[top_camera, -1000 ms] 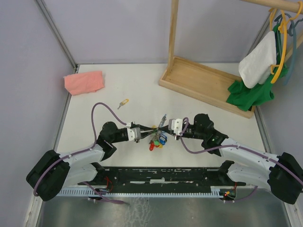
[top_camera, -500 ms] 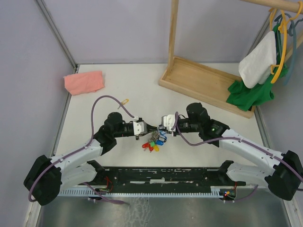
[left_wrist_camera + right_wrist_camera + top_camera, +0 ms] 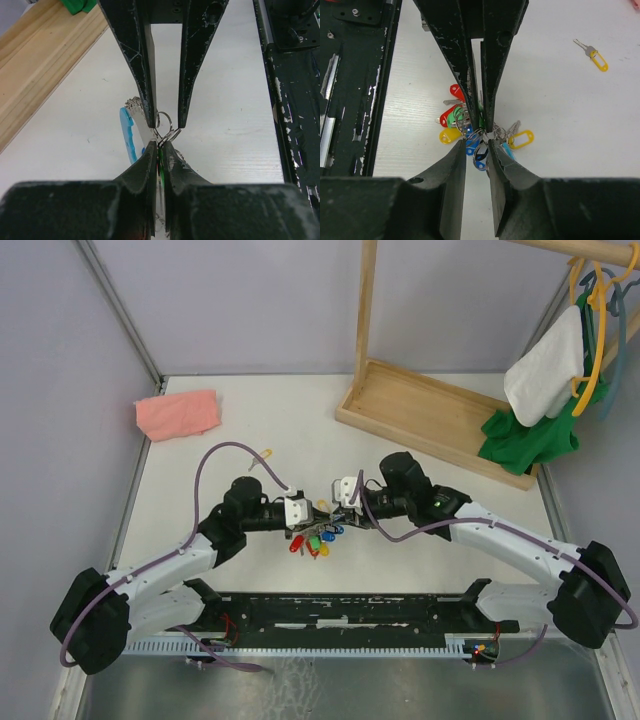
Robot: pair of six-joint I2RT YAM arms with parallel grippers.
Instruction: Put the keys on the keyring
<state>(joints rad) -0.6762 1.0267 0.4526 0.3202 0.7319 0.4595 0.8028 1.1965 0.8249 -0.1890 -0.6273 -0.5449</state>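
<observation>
Two robot grippers meet tip to tip over the middle of a white desk (image 3: 300, 420). The left gripper (image 3: 302, 510) is pressed together, pinching a green key (image 3: 159, 167) held edge-on, just where it meets the keyring (image 3: 165, 120). The right gripper (image 3: 344, 500) faces it with its fingers partly spread. The thin metal keyring sits between their tips, right against the closed tips of the left gripper. Under the two grippers the ring's bunch (image 3: 314, 538) of red, yellow, green and blue key heads hangs fanned out above the desk, with a light-blue tag (image 3: 128, 134) at its edge. The yellow key (image 3: 262, 455) lies alone on the desk, apart from the bunch, farther back and to the left.
</observation>
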